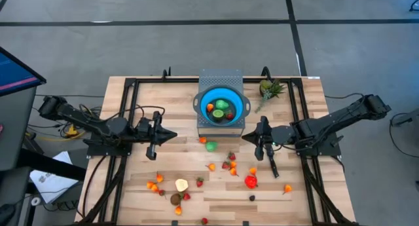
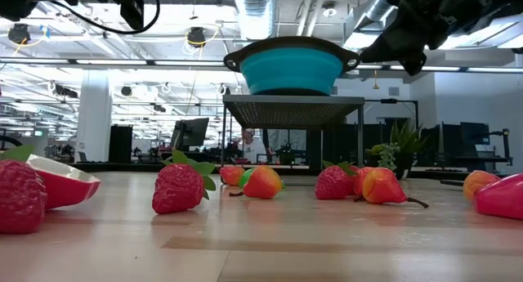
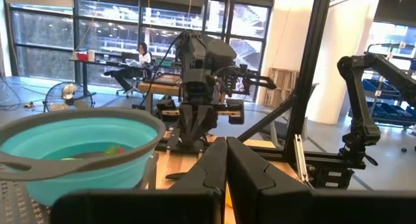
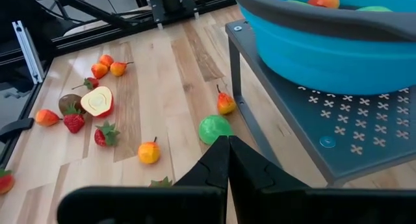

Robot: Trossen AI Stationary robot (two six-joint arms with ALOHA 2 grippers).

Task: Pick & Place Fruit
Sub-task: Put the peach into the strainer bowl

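High view: left gripper (image 1: 171,135) and right gripper (image 1: 246,137), jaws closed and empty, flank the blue bowl (image 1: 222,105); fruit (image 1: 230,164) scattered on the counter (image 1: 314,206) | Low view: strawberries near | Right wrist view: green fruit (image 4: 215,128) beside the stand (image 4: 338,152) | Risk: round fruit may roll under the stand when pinched.

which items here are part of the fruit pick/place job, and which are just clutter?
Job:
- small toy fruits scattered on the table
- blue bowl on the grey perforated stand, some fruit already inside
- left gripper and right gripper, both shut, empty

Lying about:
- spiky green-leaved piece at the far corner
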